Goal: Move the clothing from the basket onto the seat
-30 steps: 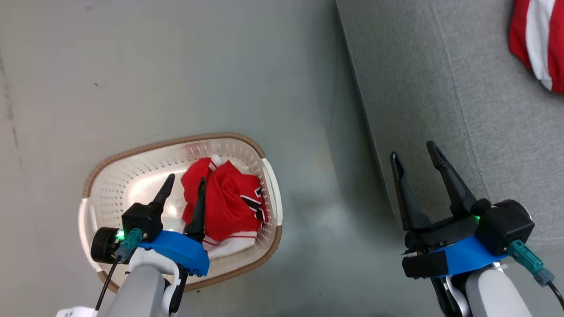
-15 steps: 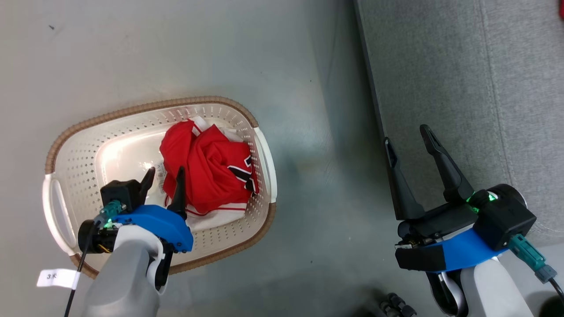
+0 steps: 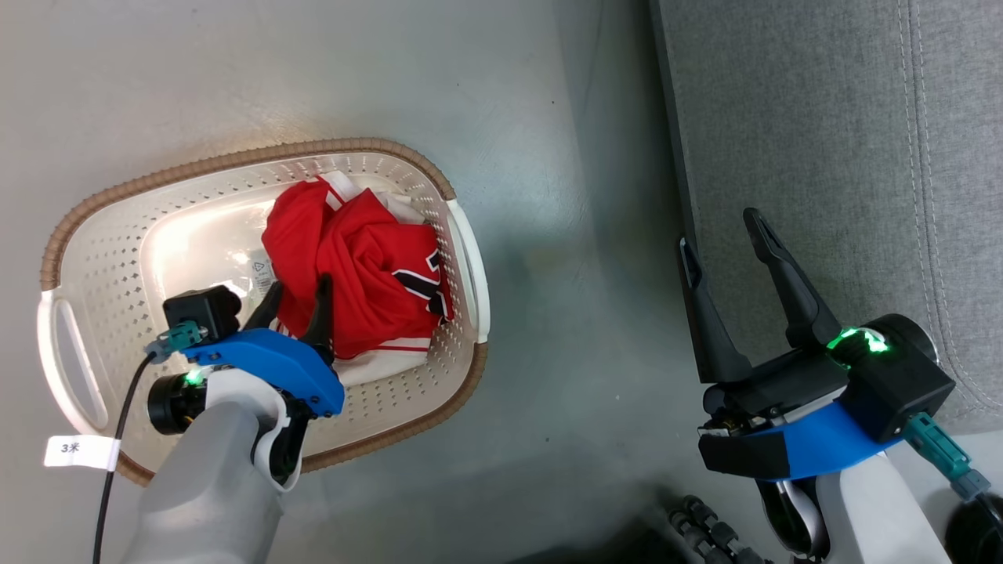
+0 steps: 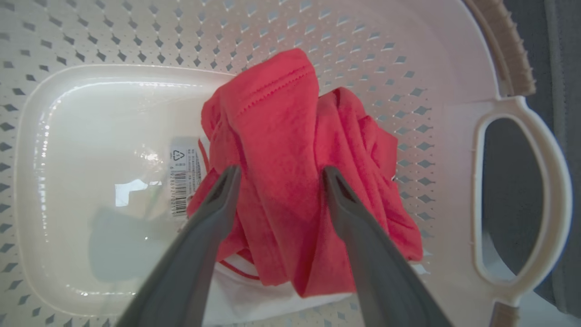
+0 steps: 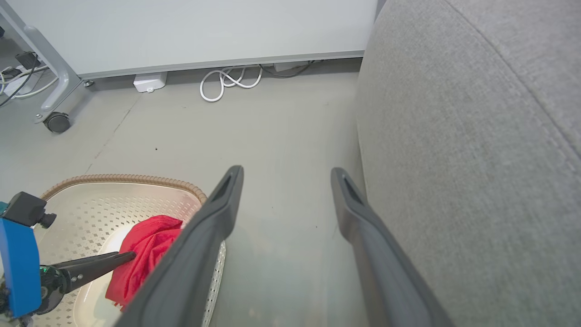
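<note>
Left wrist view: left claw (image 4: 279, 175) open, fingers straddling a fold of clothing (image 4: 272, 113) in basket (image 4: 408, 36). Right claw (image 3: 721, 231) spread wide, empty, beside seat (image 3: 823, 117).

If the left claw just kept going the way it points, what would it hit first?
Most likely the red garment: a fold of it sits between the open fingers of the left gripper. The floor of the basket lies behind.
</note>
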Robot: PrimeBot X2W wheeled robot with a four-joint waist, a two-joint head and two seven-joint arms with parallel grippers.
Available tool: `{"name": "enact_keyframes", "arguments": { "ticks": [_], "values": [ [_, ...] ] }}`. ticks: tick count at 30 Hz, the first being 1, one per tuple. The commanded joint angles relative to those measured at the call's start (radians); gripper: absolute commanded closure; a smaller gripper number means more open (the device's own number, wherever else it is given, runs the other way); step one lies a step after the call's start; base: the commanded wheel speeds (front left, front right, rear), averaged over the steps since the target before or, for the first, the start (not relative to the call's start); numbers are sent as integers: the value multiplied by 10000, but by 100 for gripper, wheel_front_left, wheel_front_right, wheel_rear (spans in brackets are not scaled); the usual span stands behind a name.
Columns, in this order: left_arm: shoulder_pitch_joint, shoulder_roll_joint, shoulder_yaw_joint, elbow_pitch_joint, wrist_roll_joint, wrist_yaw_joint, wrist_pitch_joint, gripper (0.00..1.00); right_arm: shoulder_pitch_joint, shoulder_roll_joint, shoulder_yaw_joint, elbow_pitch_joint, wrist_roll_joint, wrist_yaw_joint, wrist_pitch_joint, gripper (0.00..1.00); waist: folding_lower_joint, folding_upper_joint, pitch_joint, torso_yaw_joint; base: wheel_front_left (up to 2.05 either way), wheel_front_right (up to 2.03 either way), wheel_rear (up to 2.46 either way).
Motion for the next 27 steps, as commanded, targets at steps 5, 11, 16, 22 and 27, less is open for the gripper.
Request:
{"name": "enact_keyframes", "arguments": {
  "ticks": [5,11,16,22,27],
  "values": [
    [-391,211,-248,201,-915,-17,256,0,-56,16,-43,-106,-77,5,-85,0,-1,0,243,-51,0,0,0],
    [-498,180,-579,-50,-1990,-17,639,0,-26,16,-12,-192,-138,5,-68,0,-1,0,436,-56,0,0,0],
    [-540,181,-1065,-584,-2784,-17,886,0,-40,16,-2,-274,-144,5,-45,0,-1,0,548,-55,0,0,0],
    [-712,357,-1578,-647,-3095,-17,734,0,-76,16,44,-361,-135,5,-23,0,-1,0,663,-122,0,0,0],
    [-979,444,-1989,-205,-3054,-17,344,0,-103,16,102,-365,-90,5,-35,0,-1,0,735,-212,0,0,0]
  ]
}}
